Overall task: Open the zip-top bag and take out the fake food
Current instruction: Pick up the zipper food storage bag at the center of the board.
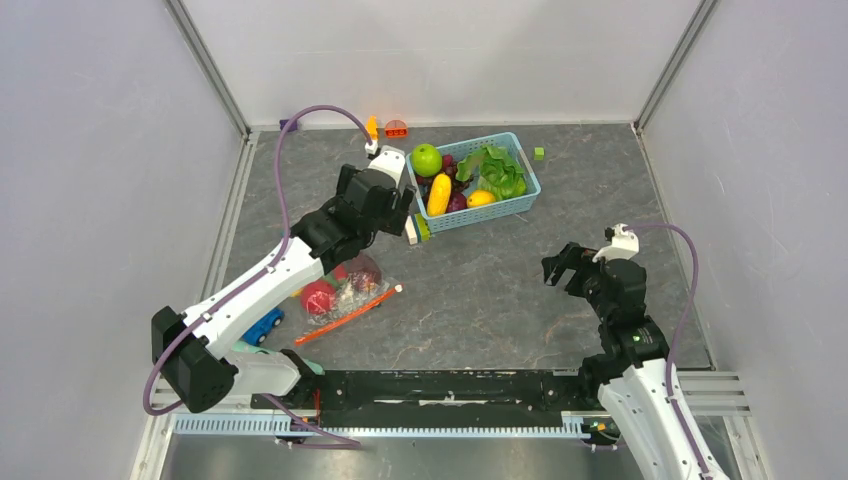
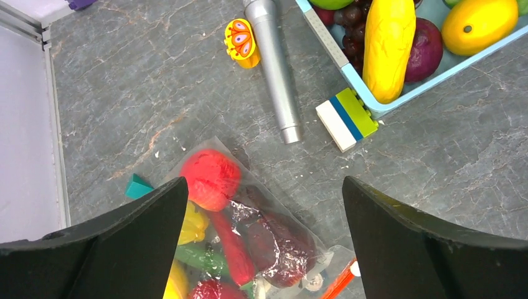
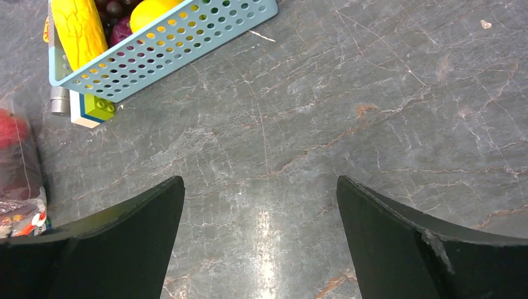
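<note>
The zip-top bag (image 1: 345, 292) lies flat on the table at the left, with its orange-red zip strip (image 1: 350, 312) along the near edge. The fake food is inside it: a red round fruit (image 2: 210, 177), a dark maroon piece (image 2: 287, 240), a yellow piece (image 2: 190, 224) and a long red one. My left gripper (image 1: 372, 212) is open and empty, hovering above the bag's far end; in the left wrist view (image 2: 264, 190) the bag (image 2: 249, 212) lies between the fingers. My right gripper (image 1: 562, 266) is open and empty over bare table, well to the right of the bag (image 3: 15, 168).
A light-blue basket (image 1: 520, 200) at the back holds a green apple (image 1: 426, 159), lettuce (image 1: 497, 170) and other produce. A silver cylinder (image 2: 274, 68), a white-blue-green block (image 2: 346, 118), a yellow butterfly piece (image 2: 242, 42) and a teal piece (image 2: 138, 187) lie near the bag. A blue toy car (image 1: 262, 326) sits at the near left.
</note>
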